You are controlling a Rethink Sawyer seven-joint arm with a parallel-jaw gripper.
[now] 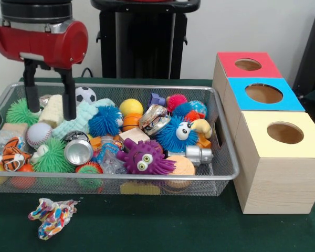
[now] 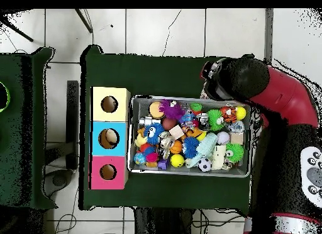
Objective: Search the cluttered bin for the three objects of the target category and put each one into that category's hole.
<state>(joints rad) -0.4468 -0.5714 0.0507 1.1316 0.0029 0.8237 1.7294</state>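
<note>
from my seat i see the gripper (image 1: 50, 107) hanging over the left end of the wire mesh bin (image 1: 223, 157) in the front view, its two dark fingers (image 1: 69, 94) spread well apart and held in the air well above the toys with nothing between them that i can make out; their tips show plainly in front of a pale foam block (image 1: 52, 110) and a mint fuzzy toy (image 1: 81, 118). the red wrist (image 1: 42, 37) is cut off at the top edge. in the overhead view the arm (image 2: 251, 83) covers one corner of the bin (image 2: 188, 173), so i cannot see the gripper itself there. the bin is packed: a soccer ball (image 1: 85, 94), a baseball (image 1: 38, 134), green spiky balls (image 1: 22, 111), a blue furry ball (image 1: 105, 121), a yellow ball (image 1: 130, 107), a purple monster with eyes (image 1: 145, 157), a blue furry creature with big eyes (image 1: 176, 134), a crushed can (image 1: 77, 149), a striped tiger toy (image 1: 13, 155). much lies buried under other pieces and i cannot name it. which category is the target i cannot tell. three boxes stand in a row just beside the bin's right end, each with a round hole on top: red (image 1: 248, 64), blue (image 1: 263, 93), yellow (image 1: 284, 133). from above the blue box's hole (image 2: 109, 138) seems to have something pale inside, too small to identify. a crumpled multicoloured wrapper (image 1: 52, 215) lies on the green tablecloth (image 1: 163, 226) outside the bin.
</note>
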